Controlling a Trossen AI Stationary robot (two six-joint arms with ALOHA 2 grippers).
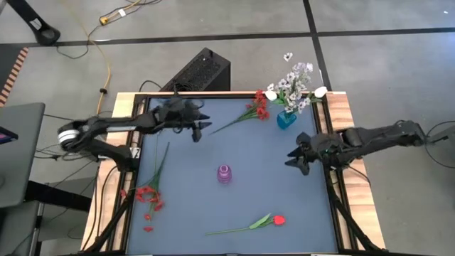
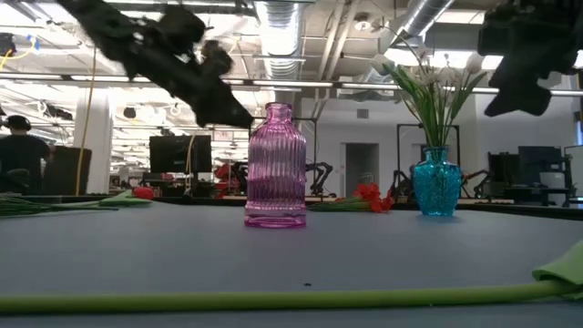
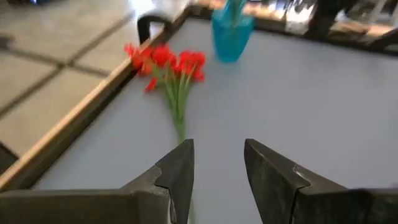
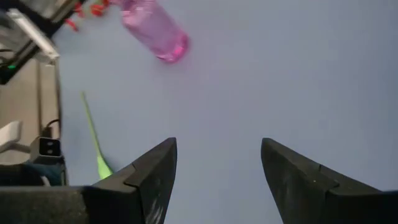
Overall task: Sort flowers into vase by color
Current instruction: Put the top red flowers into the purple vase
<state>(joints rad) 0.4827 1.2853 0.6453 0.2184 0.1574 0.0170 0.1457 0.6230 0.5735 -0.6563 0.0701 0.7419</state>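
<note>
A pink ribbed vase (image 1: 225,173) stands mid-table, shown also in the low view (image 2: 275,166) and the right wrist view (image 4: 154,30). A blue vase (image 1: 286,119) at the far right holds white flowers (image 1: 297,84). A red spray (image 1: 254,109) lies flat near the far edge, its stem running toward my left gripper (image 1: 202,129), which hovers open over the stem's end (image 3: 181,134). Another red spray (image 1: 148,193) lies at the left edge. A red tulip (image 1: 269,222) lies near the front. My right gripper (image 1: 293,160) hovers open right of the pink vase.
A raised wooden rim (image 1: 341,107) frames the blue-grey mat. A black box (image 1: 199,71) sits on the floor beyond the far edge. Bare mat (image 1: 259,153) lies between the two vases and between both grippers.
</note>
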